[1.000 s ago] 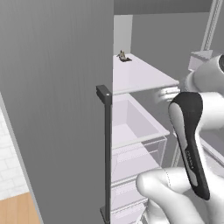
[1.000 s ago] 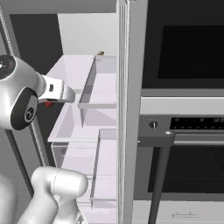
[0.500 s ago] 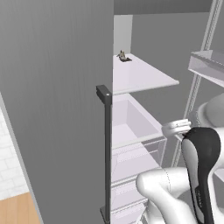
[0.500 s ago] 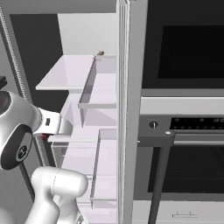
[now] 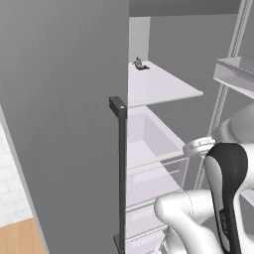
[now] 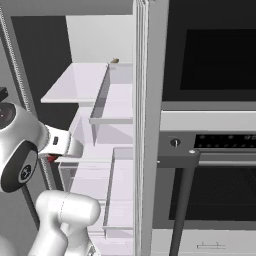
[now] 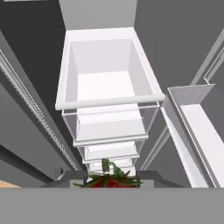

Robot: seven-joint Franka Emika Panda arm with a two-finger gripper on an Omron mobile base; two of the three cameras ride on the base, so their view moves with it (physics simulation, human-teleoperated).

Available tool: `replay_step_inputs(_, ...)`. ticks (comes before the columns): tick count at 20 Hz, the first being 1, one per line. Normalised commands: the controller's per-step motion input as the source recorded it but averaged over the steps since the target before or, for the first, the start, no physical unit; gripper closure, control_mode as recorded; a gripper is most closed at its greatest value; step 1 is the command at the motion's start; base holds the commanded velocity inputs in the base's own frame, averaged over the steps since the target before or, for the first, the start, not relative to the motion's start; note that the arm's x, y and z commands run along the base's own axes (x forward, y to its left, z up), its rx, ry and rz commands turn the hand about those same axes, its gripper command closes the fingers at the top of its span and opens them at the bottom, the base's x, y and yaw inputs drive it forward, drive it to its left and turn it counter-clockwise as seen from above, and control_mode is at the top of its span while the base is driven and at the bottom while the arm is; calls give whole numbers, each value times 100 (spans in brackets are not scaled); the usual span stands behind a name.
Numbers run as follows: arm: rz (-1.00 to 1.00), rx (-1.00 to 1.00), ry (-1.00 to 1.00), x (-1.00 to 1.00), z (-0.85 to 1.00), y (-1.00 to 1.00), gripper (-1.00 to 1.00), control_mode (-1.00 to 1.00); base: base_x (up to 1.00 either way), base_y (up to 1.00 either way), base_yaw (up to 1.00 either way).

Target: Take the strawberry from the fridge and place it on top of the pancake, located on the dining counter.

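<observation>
While the strawberry (image 7: 110, 180) sits clamped at the gripper (image 7: 111, 183) in front of the fridge (image 5: 64, 124), level with its clear drawer (image 7: 107, 103), the carrying step looks underway, and next calls for turning toward the dining counter and pancake

Base views flank the open fridge (image 5: 64, 124) — hand view close, down its drawers (image 7: 105, 87)

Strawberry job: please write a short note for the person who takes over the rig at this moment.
Gripper: shut on the strawberry, whose red body and green leaves show at the bottom of the hand view.
Fridge: door open, white drawers in front of the hand.
Done: strawberry picked up.
Left: back out of the fridge, drive to the dining counter, put the strawberry on the pancake.
</observation>
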Motion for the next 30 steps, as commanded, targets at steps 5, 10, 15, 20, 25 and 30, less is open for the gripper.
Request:
replay_step_inputs(5, 0, 0, 0, -30, -12, 6, 100, 100, -17, 3, -1)
replay_step_inputs(10, 0, 0, 0, 0, 0, 0, 100, 100, -83, 31, -23)
replay_step_inputs(15, 0, 0, 0, 0, 0, 0, 100, 100, -92, 12, -48)
replay_step_inputs(20, 0, 0, 0, 0, 0, 0, 100, 100, -64, -1, -76)
replay_step_inputs(25, 0, 0, 0, 0, 0, 0, 100, 100, -46, -16, -76)
replay_step_inputs(30, 0, 0, 0, 0, 0, 0, 100, 100, -18, -72, -68)
